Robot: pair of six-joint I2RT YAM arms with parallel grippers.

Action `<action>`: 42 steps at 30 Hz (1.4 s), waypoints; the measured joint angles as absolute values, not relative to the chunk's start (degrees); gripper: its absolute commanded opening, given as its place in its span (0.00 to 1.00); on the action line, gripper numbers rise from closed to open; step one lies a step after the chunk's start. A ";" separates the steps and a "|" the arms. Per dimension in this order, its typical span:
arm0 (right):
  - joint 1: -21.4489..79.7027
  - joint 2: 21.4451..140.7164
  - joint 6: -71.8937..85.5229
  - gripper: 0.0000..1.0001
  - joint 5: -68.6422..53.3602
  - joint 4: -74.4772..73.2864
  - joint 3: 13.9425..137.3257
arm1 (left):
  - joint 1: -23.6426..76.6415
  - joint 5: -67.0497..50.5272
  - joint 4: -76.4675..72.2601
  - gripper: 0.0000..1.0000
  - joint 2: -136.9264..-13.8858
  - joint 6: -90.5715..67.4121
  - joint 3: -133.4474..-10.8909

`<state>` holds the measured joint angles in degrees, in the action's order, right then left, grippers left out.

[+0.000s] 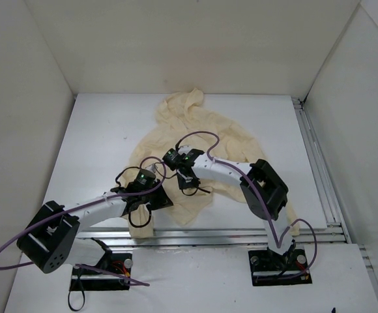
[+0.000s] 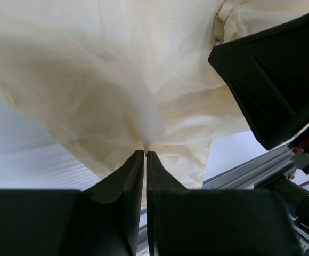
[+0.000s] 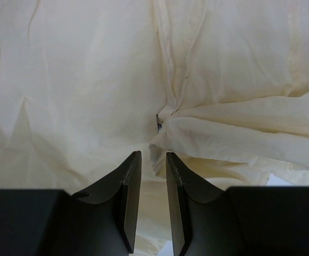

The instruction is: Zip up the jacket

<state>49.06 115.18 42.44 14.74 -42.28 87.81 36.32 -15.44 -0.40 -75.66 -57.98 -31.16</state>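
The left end effector [image 2: 145,153] is clenched on a fold of the jacket [image 1: 195,140]. The right end effector [image 3: 152,154] stands slightly parted and empty, just beside the zipper pull [image 3: 159,122].

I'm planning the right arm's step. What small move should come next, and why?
Probably ease the right gripper forward to what looks like the zipper pull, just ahead of its parted, empty jaws. The left gripper is pinched shut on the jacket, bracing it.
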 measured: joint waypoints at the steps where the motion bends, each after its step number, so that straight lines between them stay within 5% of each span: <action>1: 49.01 115.33 42.50 0.23 14.85 -42.28 87.81 | 36.32 -15.44 -0.38 0.04 -75.64 -57.98 -31.16; 5: 48.62 116.01 42.72 0.21 15.31 -42.28 87.81 | 36.32 -15.46 -0.40 0.04 -75.64 -58.00 -31.16; 13: 48.25 117.01 43.03 0.00 16.08 -42.30 87.79 | 36.32 -15.62 -0.40 0.04 -75.64 -58.11 -31.16; 24: 47.16 110.76 40.71 0.00 14.72 -42.17 84.66 | 36.34 -15.73 -0.97 0.07 -75.53 -58.04 -31.16; 35: 32.71 82.52 26.74 0.00 -5.15 -35.81 73.17 | 36.16 -15.18 -1.19 0.34 -66.89 -55.90 -31.55; 42: 25.32 78.02 21.23 0.00 -23.18 -29.41 65.98 | 35.18 -15.79 -2.59 0.45 -62.17 -54.68 -36.71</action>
<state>25.32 78.02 21.23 -23.18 -29.41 65.98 35.18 -15.79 -2.59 -62.17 -54.68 -36.71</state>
